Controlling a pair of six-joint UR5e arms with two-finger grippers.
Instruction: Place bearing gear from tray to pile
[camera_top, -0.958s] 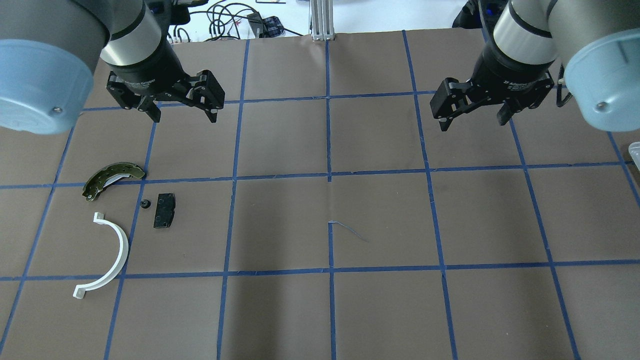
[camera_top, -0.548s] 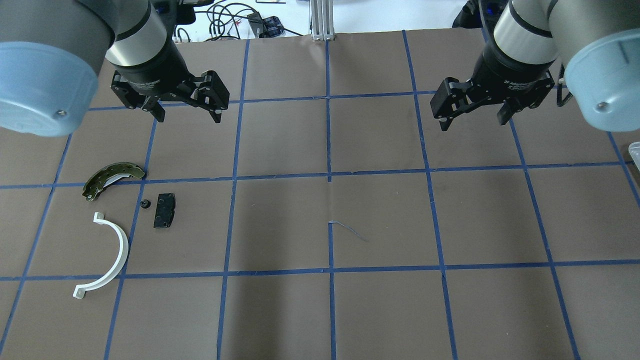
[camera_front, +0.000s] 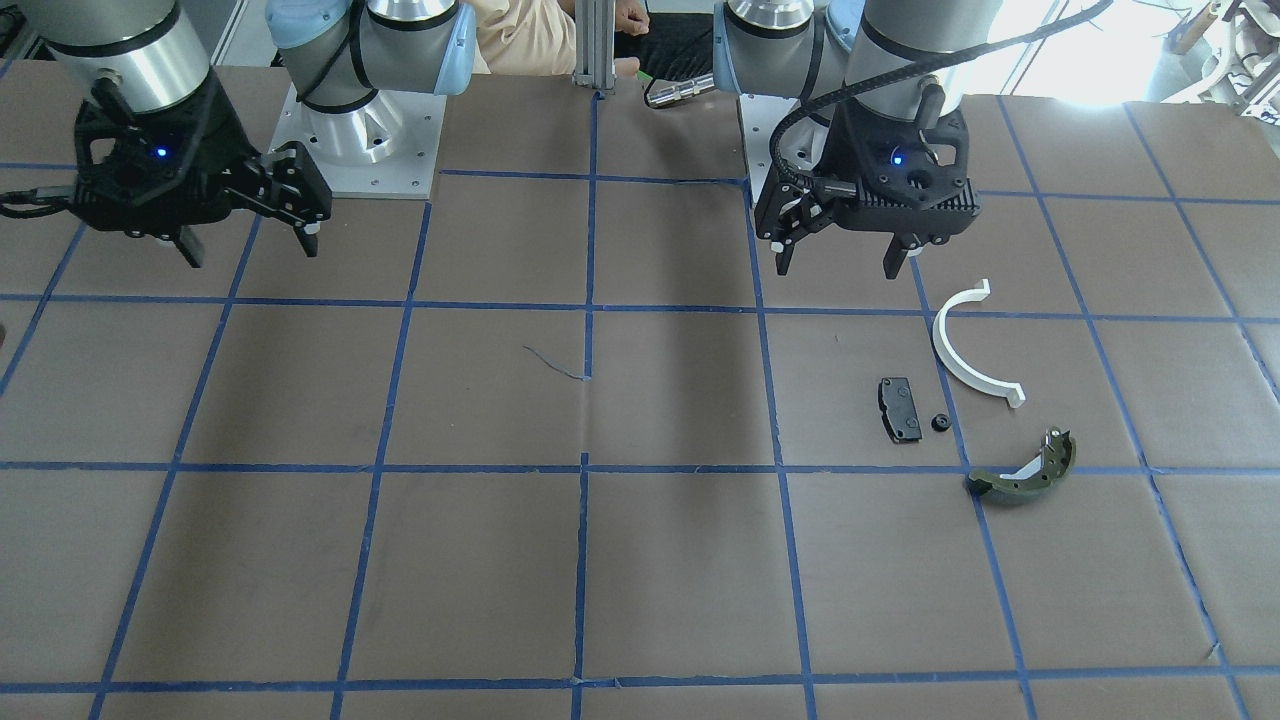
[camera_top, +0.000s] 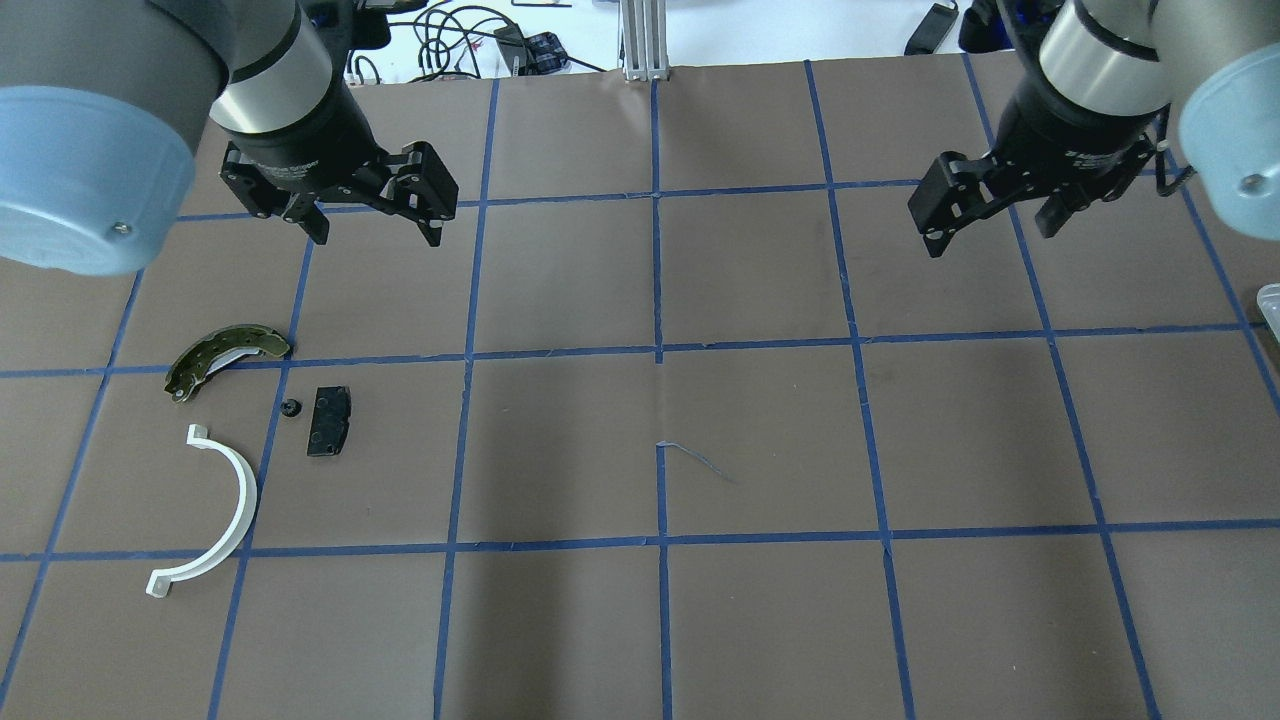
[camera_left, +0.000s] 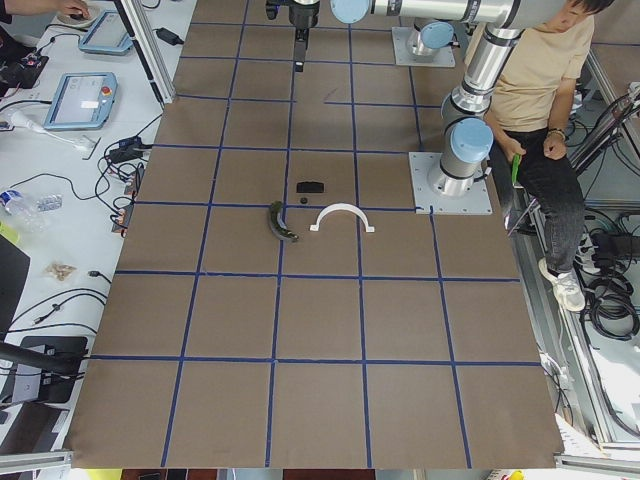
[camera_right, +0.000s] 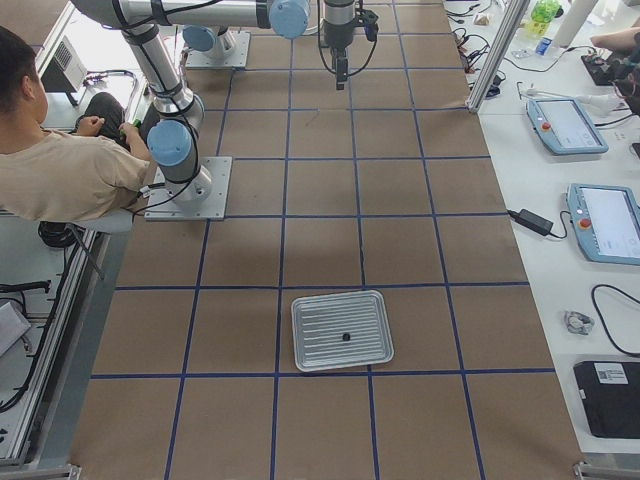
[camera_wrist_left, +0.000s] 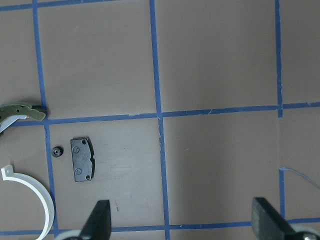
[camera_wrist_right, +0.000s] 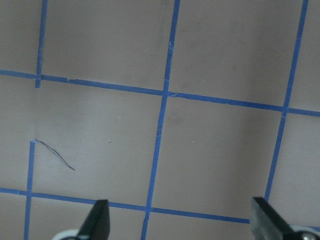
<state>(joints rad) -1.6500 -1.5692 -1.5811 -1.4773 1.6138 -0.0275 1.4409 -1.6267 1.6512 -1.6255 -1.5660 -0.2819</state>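
Over the brown blue-taped table (camera_top: 760, 400), the right gripper (camera_top: 990, 238), wide open and empty, has swung outward, presumably toward the small black bearing gear (camera_right: 345, 337) on the ridged silver tray (camera_right: 320, 350).

Two gears (camera_wrist_left: 56, 150) (camera_right: 345, 337); one tray (camera_right: 318, 328), pad (camera_top: 329, 421), shoe (camera_top: 225, 357), half-ring (camera_top: 240, 500)

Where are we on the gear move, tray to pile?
Done: one small black gear lies beside the black pad in the pile. In hand: nothing; the left hand and right hand are both open and empty. Left: a small dark part, probably another gear, sits on the tray, not yet picked.
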